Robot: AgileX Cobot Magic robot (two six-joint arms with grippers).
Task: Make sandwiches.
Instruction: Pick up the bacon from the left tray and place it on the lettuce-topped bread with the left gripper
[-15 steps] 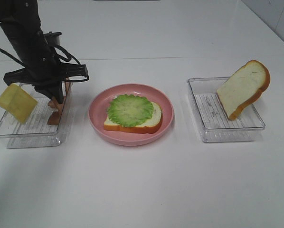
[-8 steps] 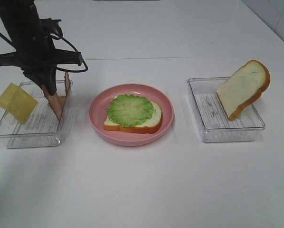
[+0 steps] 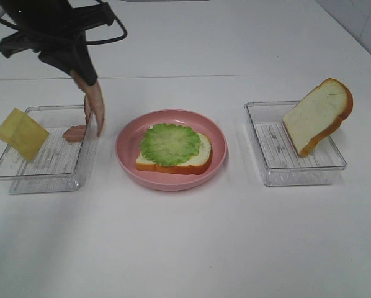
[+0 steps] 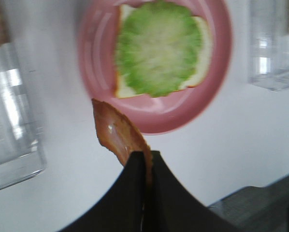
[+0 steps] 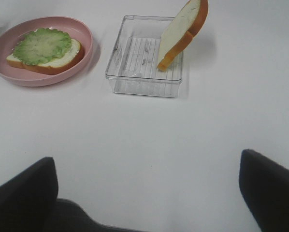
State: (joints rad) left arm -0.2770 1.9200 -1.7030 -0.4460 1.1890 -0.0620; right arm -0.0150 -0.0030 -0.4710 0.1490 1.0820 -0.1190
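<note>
Now, from the high view: shows the left hand (image 3: 83,76) pinched shut on a bacon strip (image 3: 96,110) and raised above the left tray (image 3: 43,184), where a second ago it was down inside it. Leaves the bacon strip dangling over the tray edge nearest the pink plate (image 3: 173,185), not yet above the plate. Leaves a second bacon strip (image 3: 74,133) and the cheese square (image 3: 21,133) in that tray. Finds the sandwich half built on the plate: lettuce (image 3: 170,143) on the bottom slice (image 3: 201,162), with the top slice (image 3: 319,115) leaning in the right tray (image 3: 297,179).

From the left wrist: confirms the closed grip on the bacon strip (image 4: 116,131), hanging near the pink plate (image 4: 217,92), with the lettuce (image 4: 156,46) beyond. Suggests the pickup is done and the carry to the lettuce comes next.

From the right wrist: shows the right hand (image 5: 147,162) spread wide and holding nothing, well apart from the top slice (image 5: 183,34).
</note>
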